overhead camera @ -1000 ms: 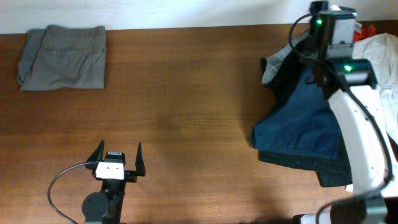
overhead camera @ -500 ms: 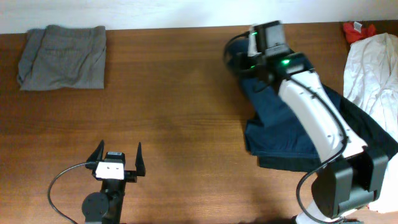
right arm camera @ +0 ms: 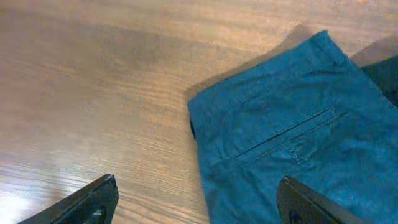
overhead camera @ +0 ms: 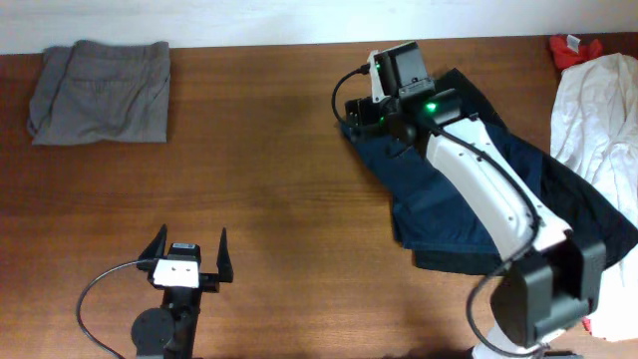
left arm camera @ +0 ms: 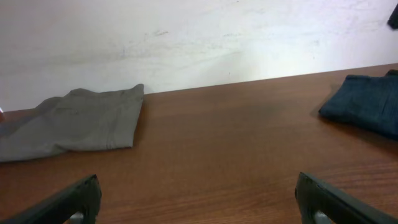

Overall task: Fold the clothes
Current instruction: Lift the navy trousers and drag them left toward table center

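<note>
1. Far side of the table, right of centre: the right gripper (right arm camera: 199, 202) hangs over one corner of the navy shorts (overhead camera: 449, 189), its fingers spread wide and pinching nothing.
2. By the look of it, the step in hand is laying the shorts out for a first fold. They lie rumpled and slanted, partly over a black garment (overhead camera: 588, 214), with a white garment (overhead camera: 598, 110) and a small red piece (overhead camera: 573, 45) at the table's right end.
3. In the right wrist view the stitched corner of the shorts points toward bare table (right arm camera: 93, 93), and the blue cloth runs down between the two fingers. Whether the fingers touch the cloth cannot be told.
4. The next move likely calls for a pinch on that corner or its edge. A steady pull would then be needed to draw the shorts flat onto open wood and free of the black garment beneath.
5. Near the front edge, the left gripper (overhead camera: 191, 239) is likewise spread and empty. It is well apart from the shorts and faces a grey garment (overhead camera: 100, 90) lying folded at the far left corner.
6. One risk, as a judgement: soft cloth may bunch instead of sliding, so a shallow pinch could slip off.
</note>
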